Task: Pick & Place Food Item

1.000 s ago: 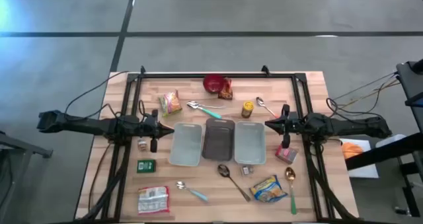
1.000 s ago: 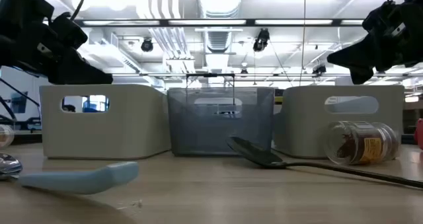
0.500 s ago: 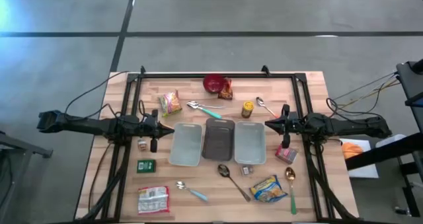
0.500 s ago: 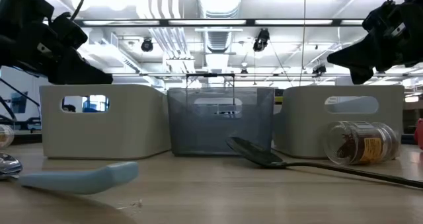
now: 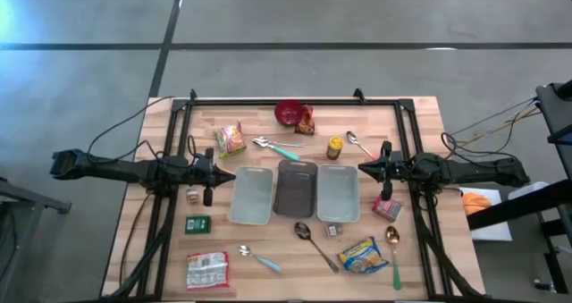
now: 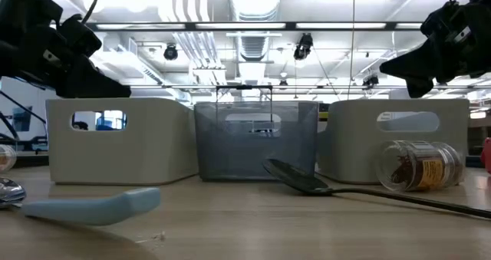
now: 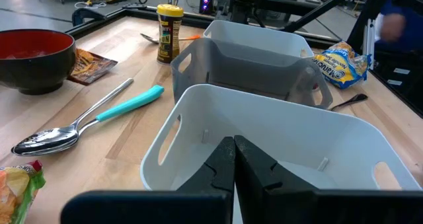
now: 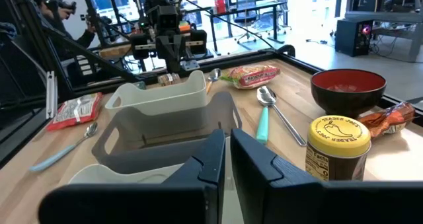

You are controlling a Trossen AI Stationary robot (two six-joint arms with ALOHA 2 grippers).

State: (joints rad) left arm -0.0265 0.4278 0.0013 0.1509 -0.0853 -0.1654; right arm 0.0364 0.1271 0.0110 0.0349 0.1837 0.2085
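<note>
Three bins stand side by side mid-table: a white bin (image 5: 251,195), a grey bin (image 5: 295,188) and another white bin (image 5: 338,193). Food items lie around them: a snack bag (image 5: 230,138), a yellow-lidded spice jar (image 5: 334,147), a blue and yellow chip bag (image 5: 364,254), a red and white packet (image 5: 207,270) and a green packet (image 5: 197,223). My left gripper (image 5: 231,174) hangs shut above the table, just left of the bins, pointing at them (image 7: 233,145). My right gripper (image 5: 361,168) hangs shut just right of the bins, pointing at them (image 8: 227,138). Neither holds anything.
A red bowl (image 5: 288,113) and an orange packet (image 5: 306,120) sit at the far edge. Several spoons lie about, one with a teal handle (image 5: 277,147) and a dark one (image 5: 315,244). A small jar (image 6: 418,166) lies on its side near the right bin. A pink box (image 5: 388,208) sits under the right arm.
</note>
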